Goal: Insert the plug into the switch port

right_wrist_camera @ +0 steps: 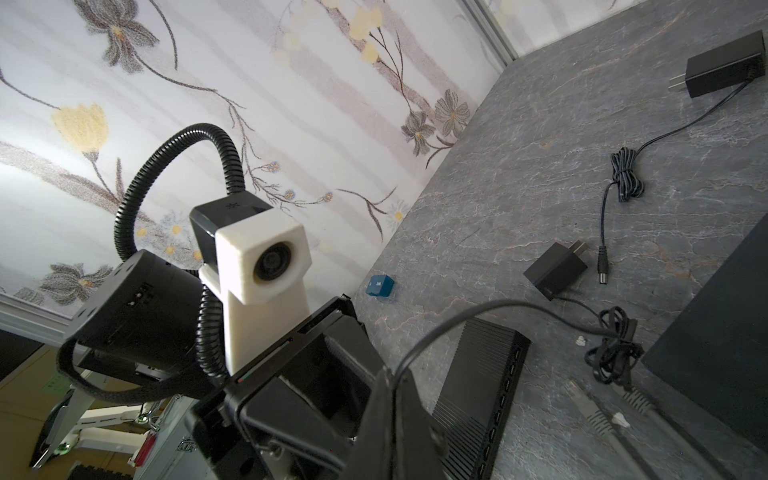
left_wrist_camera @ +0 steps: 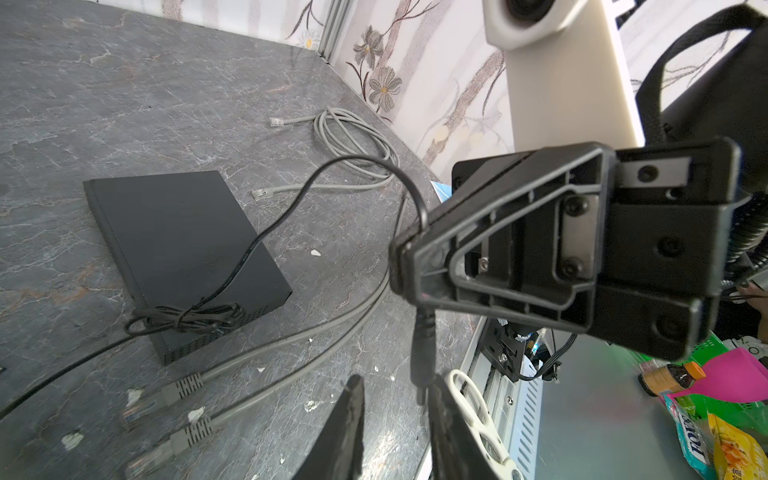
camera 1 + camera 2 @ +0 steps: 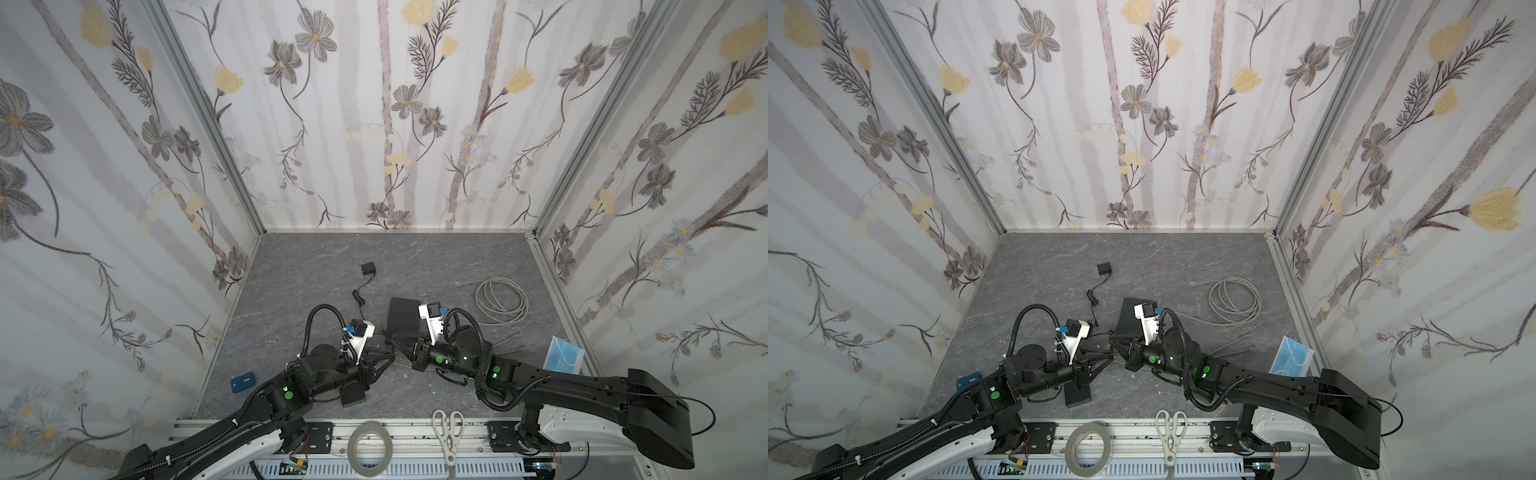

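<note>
Plug [image 2: 422, 353] hangs from right gripper [image 2: 398, 266], clamped on its cable [image 2: 357, 157]. Left gripper [image 2: 397, 419]: jaws apart, straddling plug tip. Risk: plug swings/tilts at handover, misaligning w/ switch [image 1: 478, 374] port; switch lies beneath left arm [image 3: 316, 374].

Left arm [image 3: 249, 415] and right arm [image 3: 582, 384] are black. Behind the left pincer [image 2: 397, 380] and right pincer [image 2: 399, 266] sit white camera mounts [image 3: 360, 338], ribbed conduit loops [image 3: 322, 309] and green lights [image 3: 288, 395].
</note>
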Tool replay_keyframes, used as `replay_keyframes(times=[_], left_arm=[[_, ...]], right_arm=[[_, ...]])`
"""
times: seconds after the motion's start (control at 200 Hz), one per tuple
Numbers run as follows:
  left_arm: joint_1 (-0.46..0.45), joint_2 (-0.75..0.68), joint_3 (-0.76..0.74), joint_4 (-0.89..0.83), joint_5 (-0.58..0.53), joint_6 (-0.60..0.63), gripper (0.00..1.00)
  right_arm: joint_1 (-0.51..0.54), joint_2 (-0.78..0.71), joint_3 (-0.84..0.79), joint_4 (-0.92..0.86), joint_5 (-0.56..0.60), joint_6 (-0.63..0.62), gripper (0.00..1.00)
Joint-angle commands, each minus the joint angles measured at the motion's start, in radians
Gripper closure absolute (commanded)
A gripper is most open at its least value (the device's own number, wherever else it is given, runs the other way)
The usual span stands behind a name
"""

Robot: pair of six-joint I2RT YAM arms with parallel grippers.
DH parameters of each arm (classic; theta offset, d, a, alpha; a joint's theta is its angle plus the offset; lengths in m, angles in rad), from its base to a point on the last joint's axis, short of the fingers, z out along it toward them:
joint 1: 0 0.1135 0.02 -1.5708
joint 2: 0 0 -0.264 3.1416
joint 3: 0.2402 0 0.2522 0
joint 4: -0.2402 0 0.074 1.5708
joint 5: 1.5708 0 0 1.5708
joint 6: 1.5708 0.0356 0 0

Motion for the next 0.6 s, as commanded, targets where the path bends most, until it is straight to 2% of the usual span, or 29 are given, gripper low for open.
replay_keyframes(times=[0.0, 0.595], left_arm=[[-0.001, 0.014, 0.012, 0.058, 0.008, -0.007, 0.72], [-0.008, 0.082, 0.035, 0.107, 0.065, -0.021, 0.76]], right_arm=[[0.004, -0.008, -0.02, 0.088, 0.011, 0.037, 1.0], [0.01, -0.027, -0.049, 0.139, 0.064, 0.08, 1.0]])
